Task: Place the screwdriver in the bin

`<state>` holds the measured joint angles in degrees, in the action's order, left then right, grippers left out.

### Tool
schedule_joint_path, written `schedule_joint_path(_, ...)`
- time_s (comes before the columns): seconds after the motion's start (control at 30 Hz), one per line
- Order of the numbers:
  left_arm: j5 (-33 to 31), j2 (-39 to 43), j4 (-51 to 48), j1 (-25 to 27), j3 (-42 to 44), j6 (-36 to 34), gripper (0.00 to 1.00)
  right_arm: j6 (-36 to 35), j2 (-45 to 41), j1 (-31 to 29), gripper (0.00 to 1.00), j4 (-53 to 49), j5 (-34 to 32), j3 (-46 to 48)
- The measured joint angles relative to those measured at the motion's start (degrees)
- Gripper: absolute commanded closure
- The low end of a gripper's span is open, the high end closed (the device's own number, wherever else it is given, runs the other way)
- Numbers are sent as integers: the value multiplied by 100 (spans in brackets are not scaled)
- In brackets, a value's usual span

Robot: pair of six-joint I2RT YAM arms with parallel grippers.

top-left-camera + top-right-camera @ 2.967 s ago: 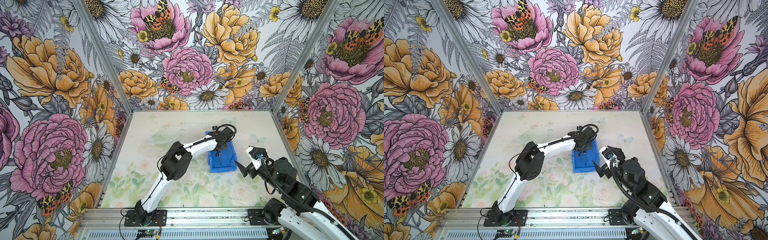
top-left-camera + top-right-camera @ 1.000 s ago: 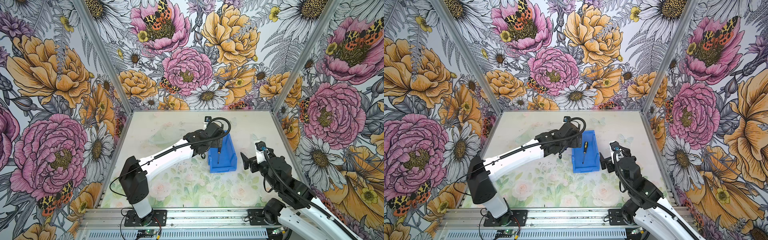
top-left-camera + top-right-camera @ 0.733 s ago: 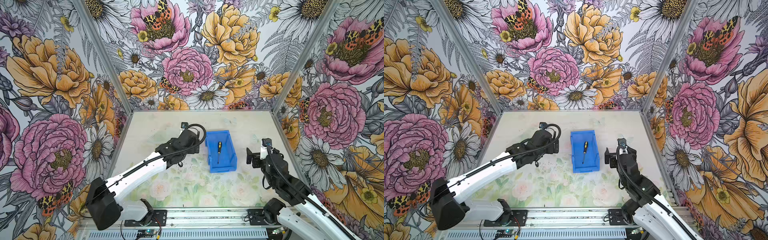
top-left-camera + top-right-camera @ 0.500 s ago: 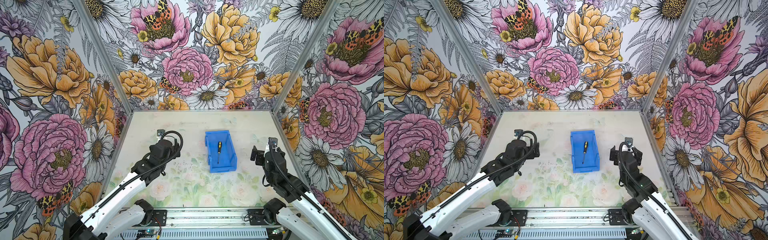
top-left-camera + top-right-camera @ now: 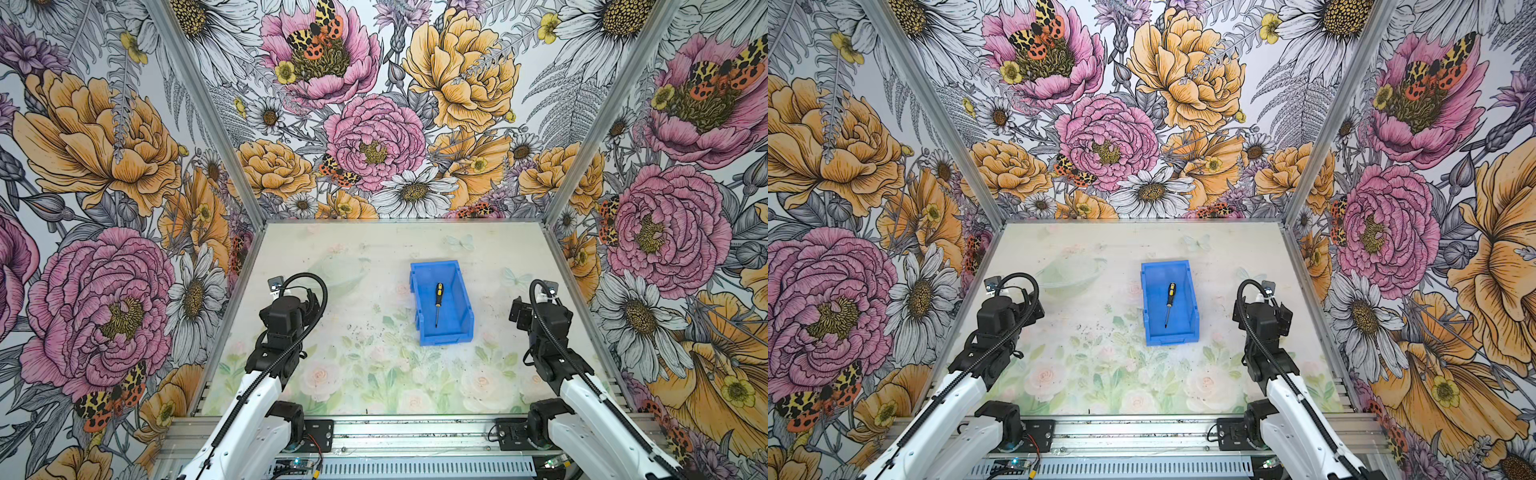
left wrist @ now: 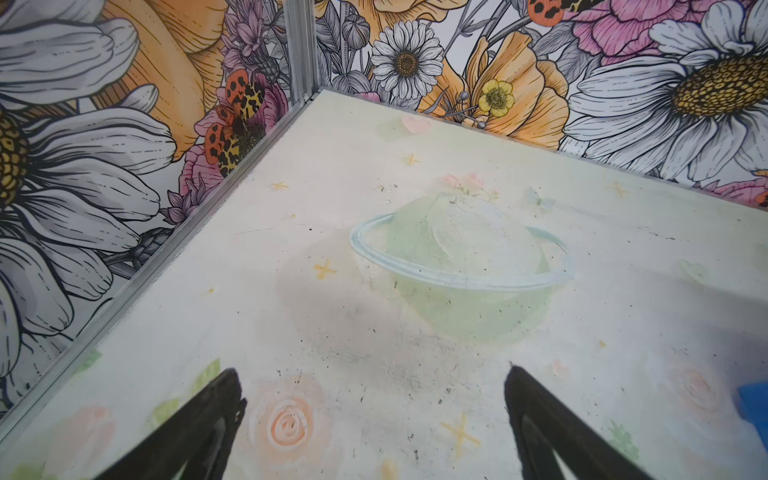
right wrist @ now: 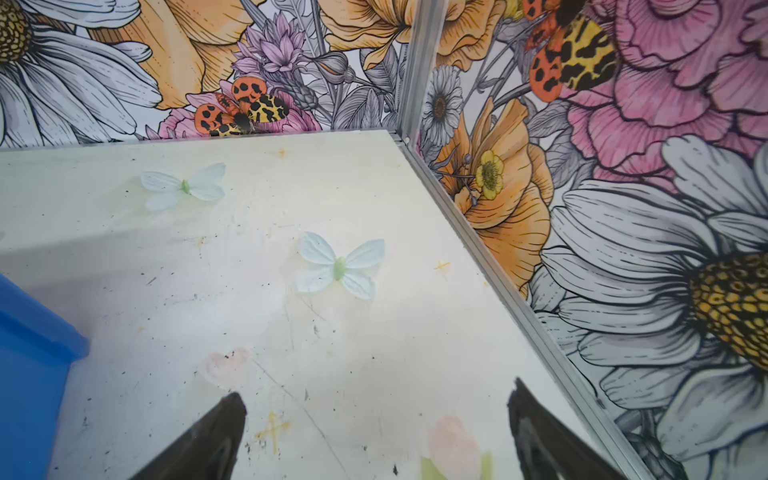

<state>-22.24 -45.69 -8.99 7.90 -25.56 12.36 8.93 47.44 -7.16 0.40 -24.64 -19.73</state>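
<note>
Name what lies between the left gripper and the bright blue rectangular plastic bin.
Only bare floral-printed tabletop, from left gripper to blue bin, in both top views.

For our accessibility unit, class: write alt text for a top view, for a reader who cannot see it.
A black-and-yellow screwdriver lies inside the blue bin near the middle of the table, tip toward the bin's low front lip. The left arm and right arm rest at the table's sides, clear of the bin.

Smooth, faintly glossy blue plastic for the bin [image 5: 454,309]; black-and-yellow plastic handle, dark metal shaft on the screwdriver [image 5: 437,305]. Matt printed tabletop [image 5: 365,291] — scuffed, dirt-speckled. Brushed metal rails [image 6: 303,45], matt printed wall panels [image 5: 374,141].
</note>
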Motion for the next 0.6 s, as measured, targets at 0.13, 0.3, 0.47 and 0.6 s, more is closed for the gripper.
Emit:
schedule_joint_path(0.13, -2, -636, 590, -175, 85, -240, 1, -199, 916, 234, 1, 632, 428, -4)
schedule_joint_path(0.3, 0, -1320, 1698, -216, 507, -446, 1, -267, 1508, 531, 1, 1384, 787, -4)
schedule_joint_path(0.47, 4, -1805, 2627, -284, 728, -560, 1, -258, 1921, 699, 1, 2048, 1010, -4)
schedule_joint_path(0.6, 81, -2118, 3451, -411, 737, -640, 1, -258, 2312, 802, 1, 2389, 1174, -17)
